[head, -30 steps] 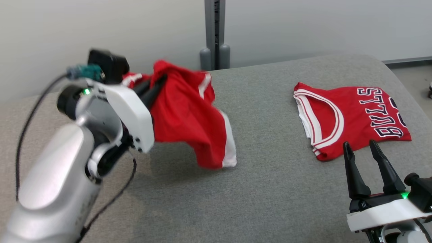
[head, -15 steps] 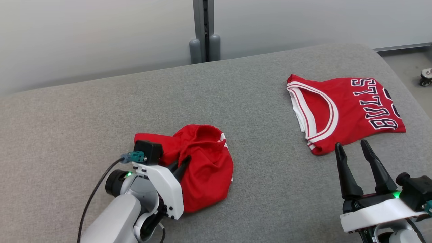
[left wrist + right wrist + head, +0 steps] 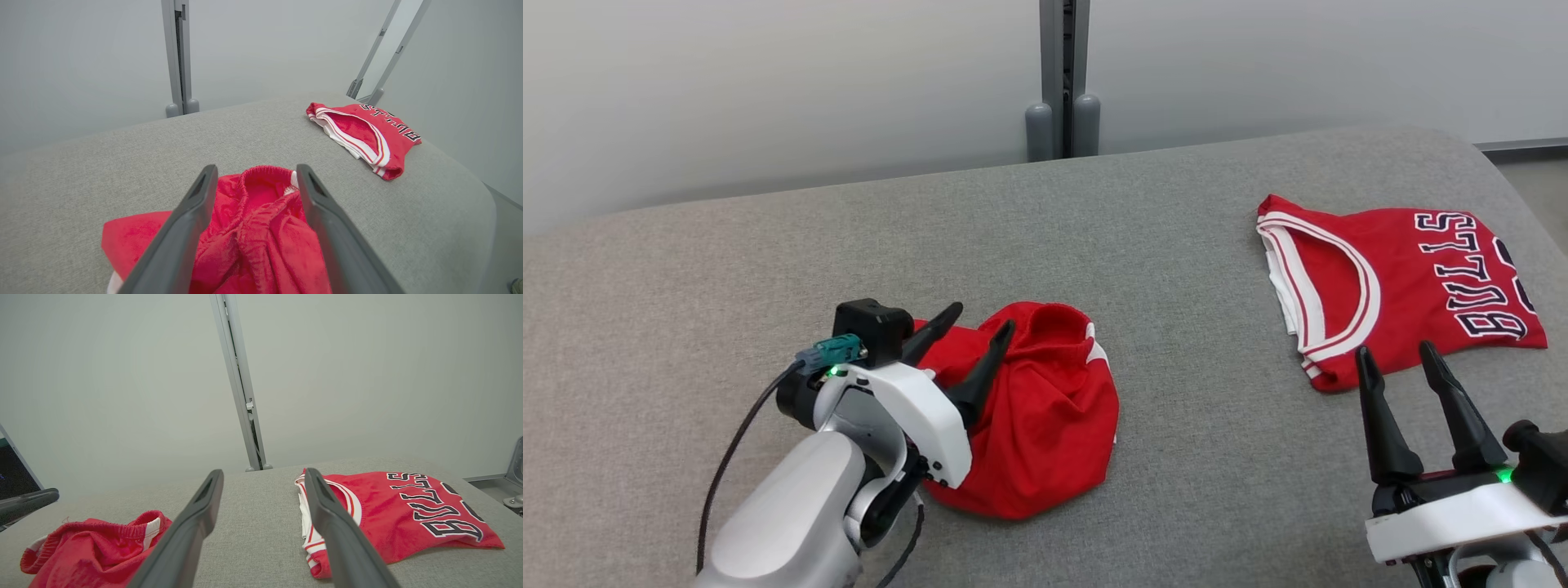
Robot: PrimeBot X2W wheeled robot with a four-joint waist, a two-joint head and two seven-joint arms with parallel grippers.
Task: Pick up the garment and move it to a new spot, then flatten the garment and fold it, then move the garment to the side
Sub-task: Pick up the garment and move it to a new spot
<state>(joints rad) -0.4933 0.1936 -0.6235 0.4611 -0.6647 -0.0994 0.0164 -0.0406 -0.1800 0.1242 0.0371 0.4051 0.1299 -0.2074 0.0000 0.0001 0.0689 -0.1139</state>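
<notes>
Shorts (image 3: 1045, 425), crumpled at the table's (image 3: 1176, 245) near left in the head view, are one of two red garments, the jersey (image 3: 1405, 286) lying flat at the right; the left wrist view shows the left tool (image 3: 256, 167) spread wide over them, gripping nothing; the right wrist view shows the right tool (image 3: 263, 471) wide open, empty, near the jersey.

1. Head view: set high, looking forward and down across the grey padded surface (image 3: 1176, 269) toward the wall; mid-range.
2. Left wrist view: low, close over the crumpled red shorts (image 3: 253, 228), facing the wall post (image 3: 179, 61).
3. Right wrist view: low, near the surface's front, facing the wall.
4. Shared by all three: shorts, folded jersey (image 3: 1405, 278), post.
</notes>
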